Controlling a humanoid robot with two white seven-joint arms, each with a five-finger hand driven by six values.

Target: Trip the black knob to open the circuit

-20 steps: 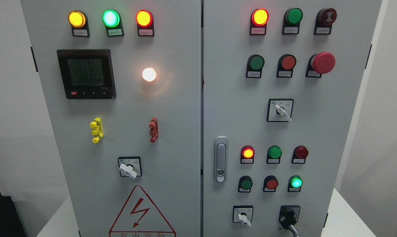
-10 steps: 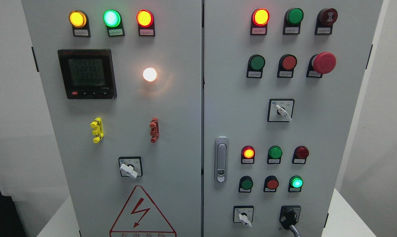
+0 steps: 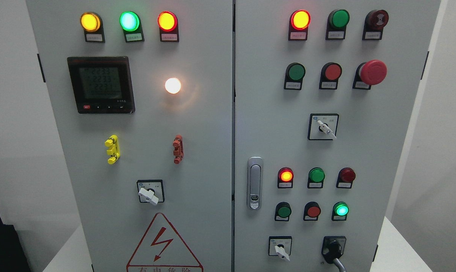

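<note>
Two grey cabinet doors point(image 3: 197, 124), white wall point(image 3: 8, 132)

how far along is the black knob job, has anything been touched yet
Nothing looks done: the black knob at the lower right of the right door sits with no hand on it. Nothing is in hand, since neither robot hand is in view. Reaching, gripping and turning it are all left.

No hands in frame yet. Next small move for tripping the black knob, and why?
Probably bring the right arm up toward the black knob at the lower right of the right door. Neither hand shows in the head view, so nothing is near the knob yet. It sits right of the white-handled selector, so the approach should stay clear of that.
</note>
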